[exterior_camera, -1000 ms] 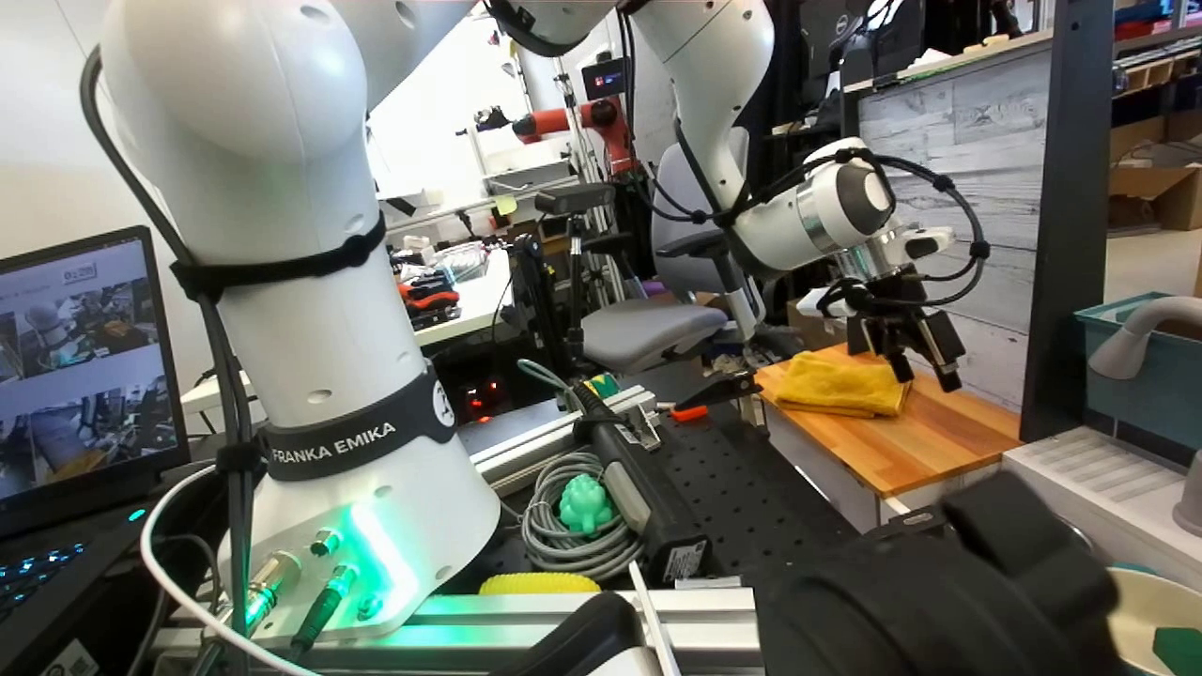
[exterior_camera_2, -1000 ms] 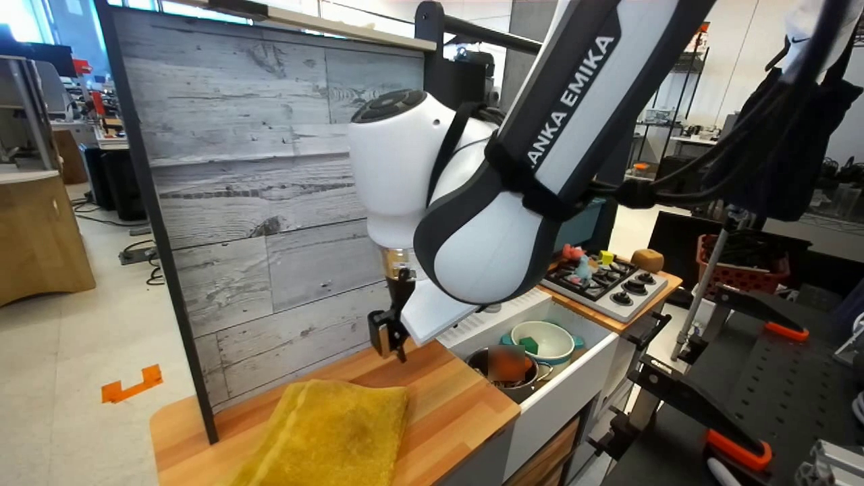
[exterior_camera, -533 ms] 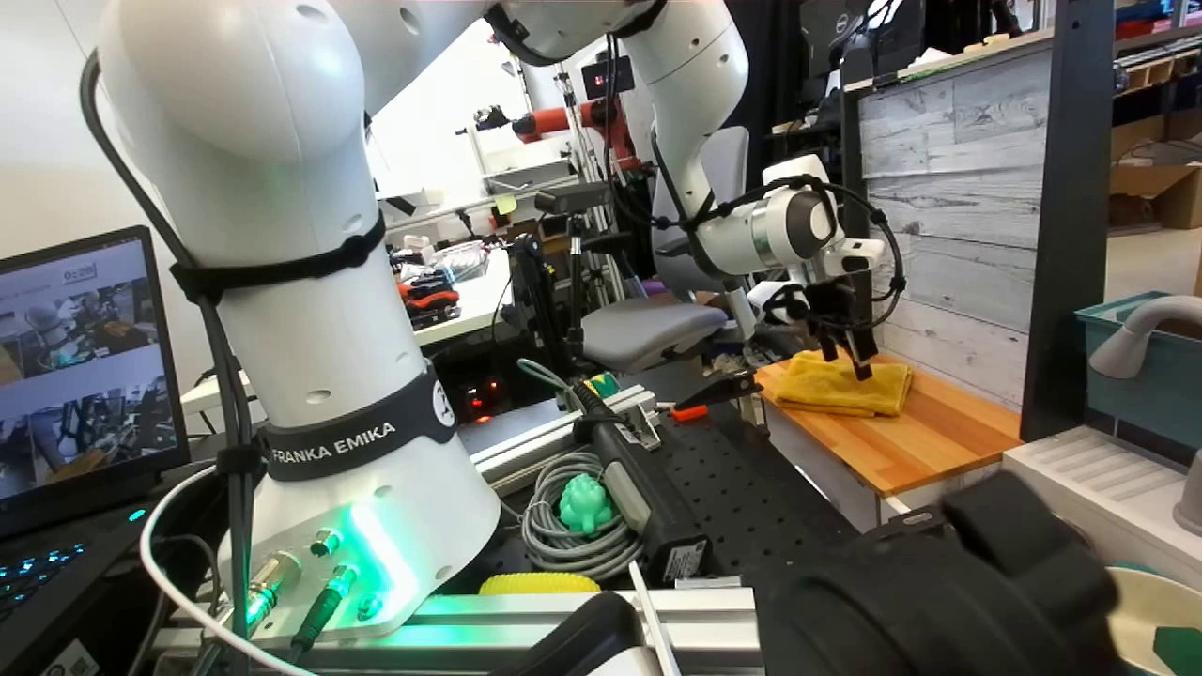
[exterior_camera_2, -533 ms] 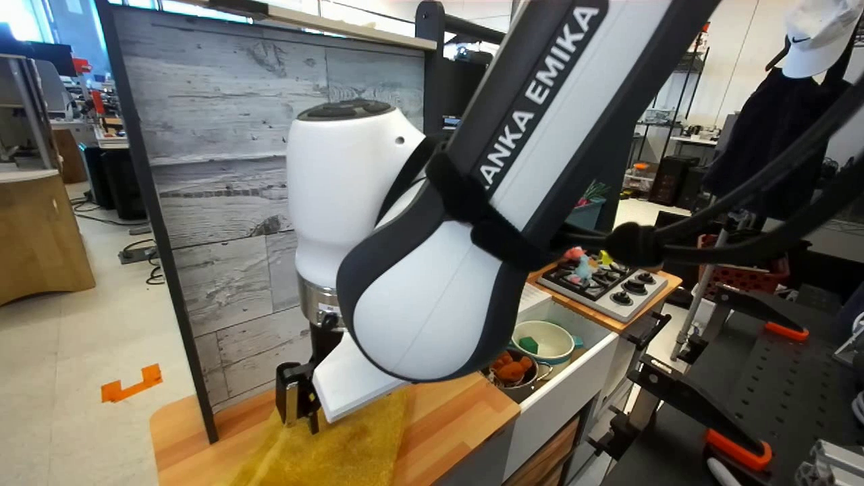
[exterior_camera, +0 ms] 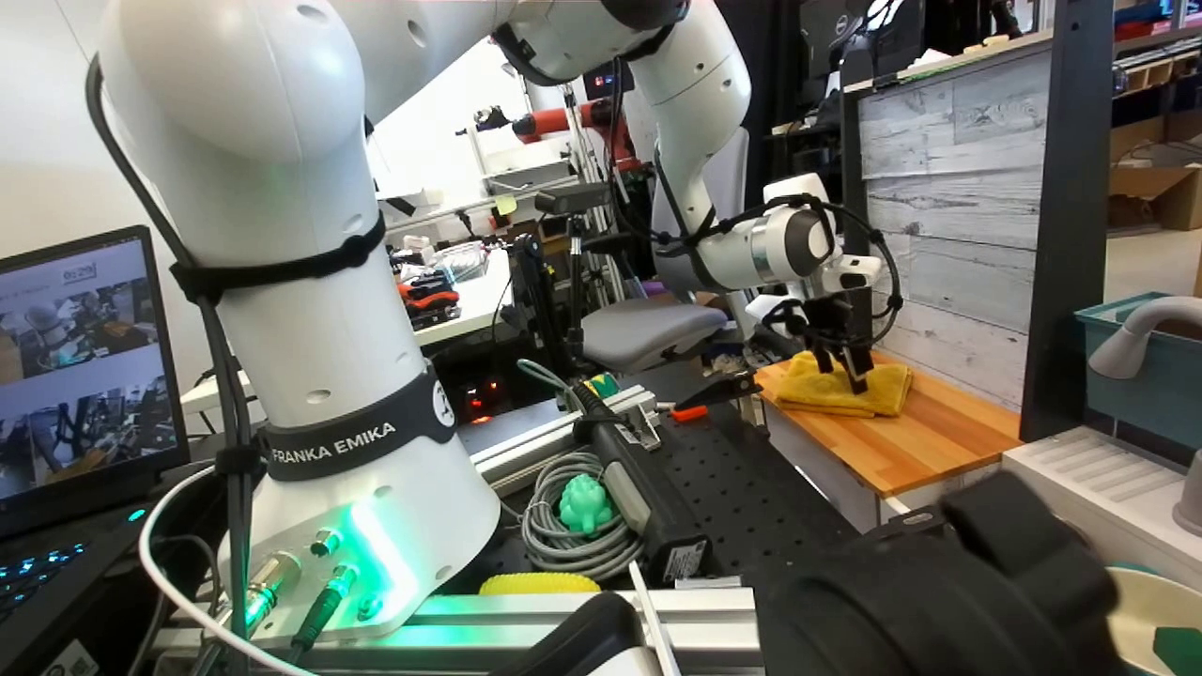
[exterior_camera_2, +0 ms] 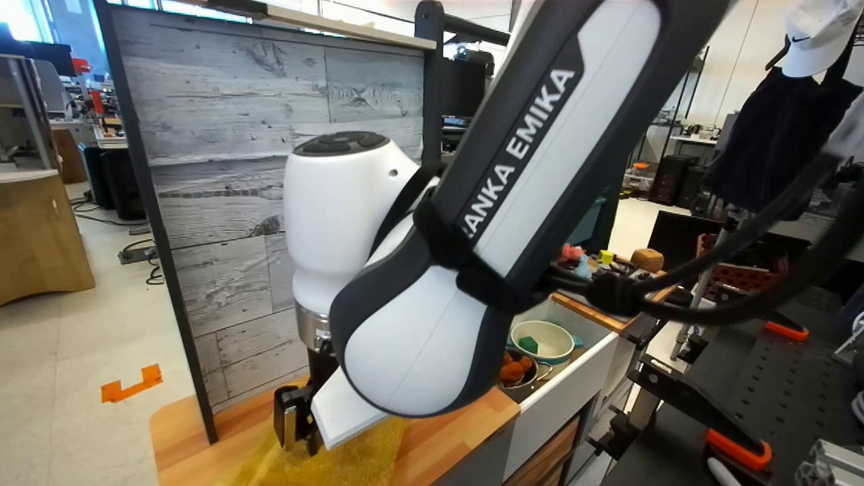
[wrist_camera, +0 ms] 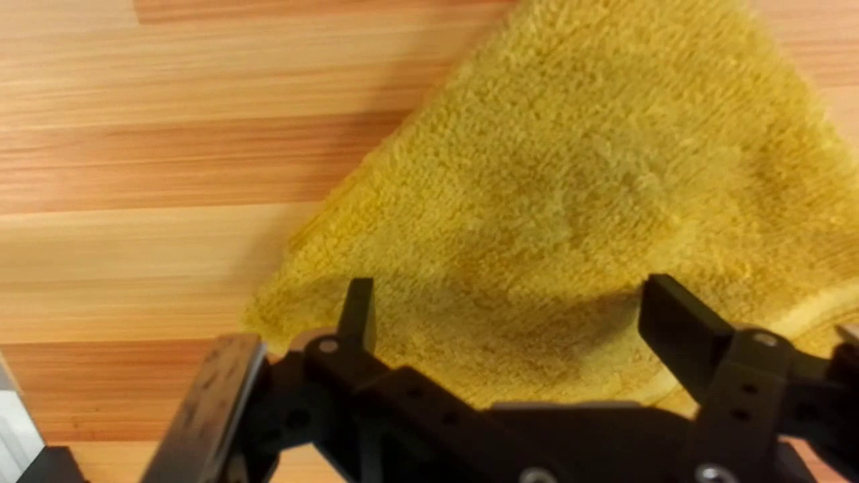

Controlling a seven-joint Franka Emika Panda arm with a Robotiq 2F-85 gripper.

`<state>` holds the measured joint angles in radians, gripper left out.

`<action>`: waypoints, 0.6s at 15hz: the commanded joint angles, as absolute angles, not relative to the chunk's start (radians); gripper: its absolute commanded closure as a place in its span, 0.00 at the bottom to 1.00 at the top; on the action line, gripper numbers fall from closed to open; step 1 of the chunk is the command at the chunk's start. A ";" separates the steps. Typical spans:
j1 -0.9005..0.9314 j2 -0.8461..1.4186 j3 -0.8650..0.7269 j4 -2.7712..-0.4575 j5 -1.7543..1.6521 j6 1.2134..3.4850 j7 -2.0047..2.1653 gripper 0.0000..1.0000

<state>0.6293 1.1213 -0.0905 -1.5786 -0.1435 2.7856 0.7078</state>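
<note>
Currently the gripper (wrist_camera: 510,295) stands wide and empty, fingertips (wrist_camera: 681,322) over the yellow cloth (wrist_camera: 570,168) on the wooden counter (wrist_camera: 134,161); whether they touch it is unclear. Since the cloth lies low and looks folded, a closing grip might skim its pile or catch one layer; too deep a reach might jam against the wood.

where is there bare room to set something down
Bare: the wooden counter between the yellow cloth and ribbed white ledge, plus a narrower strip between cloth and grey panel. Crowded: the cloth, under the open gripper, and beside the robot's base, where coiled cable surrounds a green ball.
</note>
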 commanded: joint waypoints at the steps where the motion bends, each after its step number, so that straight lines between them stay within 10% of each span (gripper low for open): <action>1: 0.649 1.230 -0.063 -1.446 -0.108 2.783 0.664 0.00; 9: 0.623 1.222 -0.158 -1.429 -0.100 2.646 0.687 0.00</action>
